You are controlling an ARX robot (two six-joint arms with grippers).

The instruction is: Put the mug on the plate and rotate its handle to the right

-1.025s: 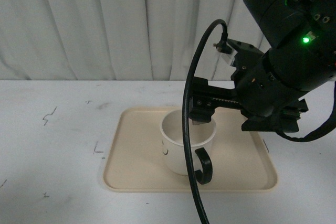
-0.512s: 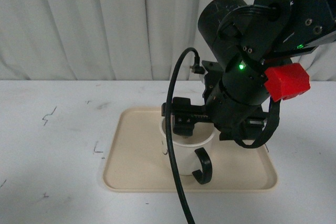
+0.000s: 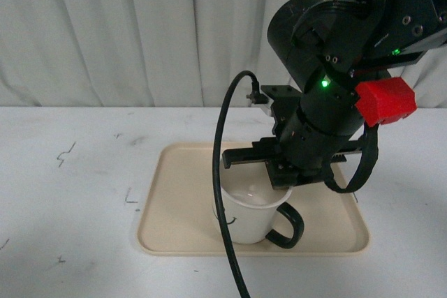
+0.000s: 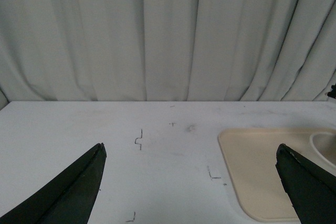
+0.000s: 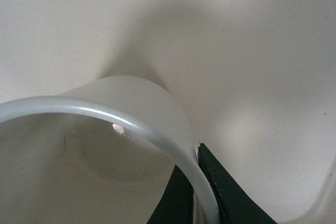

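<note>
The cream-white mug (image 3: 246, 220) stands on the beige plate (image 3: 174, 204), near its front edge. Part of a black mark shows on its left side. The dark handle (image 3: 290, 231) points right and slightly toward me. My right gripper (image 3: 278, 181) comes down from above and is shut on the mug's rim at its right rear. In the right wrist view the fingers (image 5: 223, 192) pinch the mug's wall (image 5: 110, 113), one inside and one outside, with my gripper (image 5: 202, 195) over the plate (image 5: 241, 51). My left gripper (image 4: 189, 182) is open and empty over the table, left of the plate (image 4: 257, 156).
The white table (image 3: 70, 193) has small dark marks left of the plate. A pleated white curtain (image 3: 140, 33) hangs behind. A black cable (image 3: 220, 193) from my right arm loops down in front of the mug.
My right wrist has turned a little and its gripper has closed on the mug's rim. The handle turned a little further right, and the mug shifted slightly toward the plate's front edge.
</note>
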